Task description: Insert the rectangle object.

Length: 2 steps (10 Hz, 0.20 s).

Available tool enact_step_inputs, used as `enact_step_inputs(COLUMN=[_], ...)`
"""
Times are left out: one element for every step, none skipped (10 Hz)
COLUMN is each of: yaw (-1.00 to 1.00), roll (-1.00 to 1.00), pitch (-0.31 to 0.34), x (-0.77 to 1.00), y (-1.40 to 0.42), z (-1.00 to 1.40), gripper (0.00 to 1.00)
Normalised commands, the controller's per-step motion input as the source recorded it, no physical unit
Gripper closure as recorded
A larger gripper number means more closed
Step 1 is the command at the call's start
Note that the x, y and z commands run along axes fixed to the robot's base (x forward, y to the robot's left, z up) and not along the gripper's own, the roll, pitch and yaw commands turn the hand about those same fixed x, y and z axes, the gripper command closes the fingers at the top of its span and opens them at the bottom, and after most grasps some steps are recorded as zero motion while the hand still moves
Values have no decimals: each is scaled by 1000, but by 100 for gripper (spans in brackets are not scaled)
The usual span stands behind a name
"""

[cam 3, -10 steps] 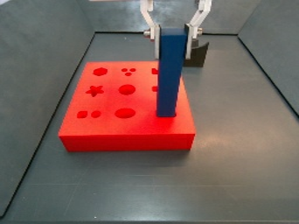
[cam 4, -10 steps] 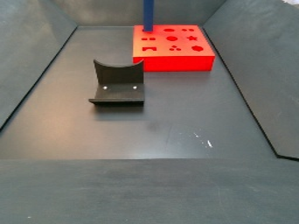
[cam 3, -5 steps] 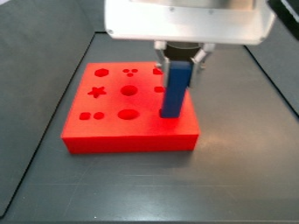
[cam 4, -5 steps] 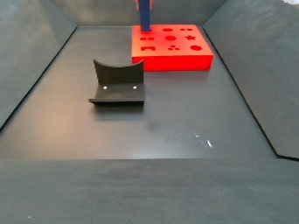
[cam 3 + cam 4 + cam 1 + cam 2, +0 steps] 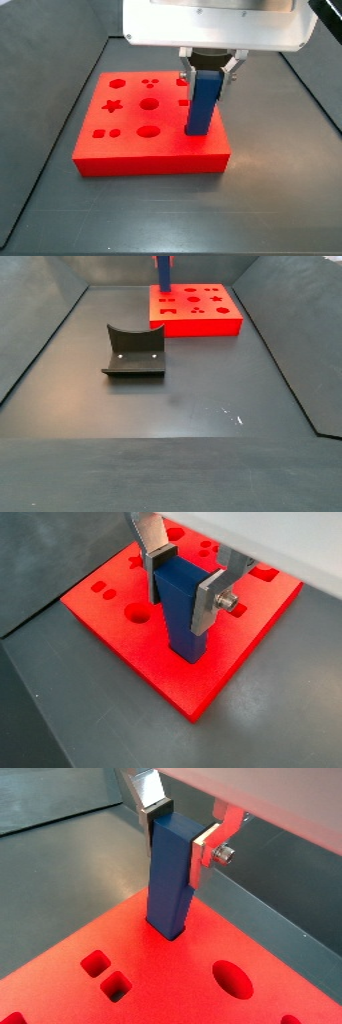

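The rectangle object [image 5: 202,100], a blue bar, stands upright in the red block [image 5: 127,140] near its right front corner. Its lower end is in the block's hole; I cannot tell how deep it sits. My gripper [image 5: 207,68] is around the bar's upper end. In both wrist views the gripper [image 5: 185,584] [image 5: 182,833] has a finger pressed on each side of the bar [image 5: 181,617] [image 5: 171,878]. In a side view only the bar's lower part [image 5: 163,271] shows, at the red block's [image 5: 201,321] far left corner.
The red block has several shaped holes, among them a star [image 5: 111,103] and round ones [image 5: 148,103]. The dark fixture [image 5: 134,353] stands on the floor close to the block. Grey walls [image 5: 54,326] bound the floor.
The gripper has come down a little with the bar, and its fingers have stayed closed against the bar's sides. The bar has stayed upright but moved down into the block's hole.
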Motion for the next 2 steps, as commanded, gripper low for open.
enact_step_inputs(yaw=[0,0], roll=[0,0], pitch=[0,0], x=[0,0], y=[-157,0], z=[0,0], gripper=[100,100])
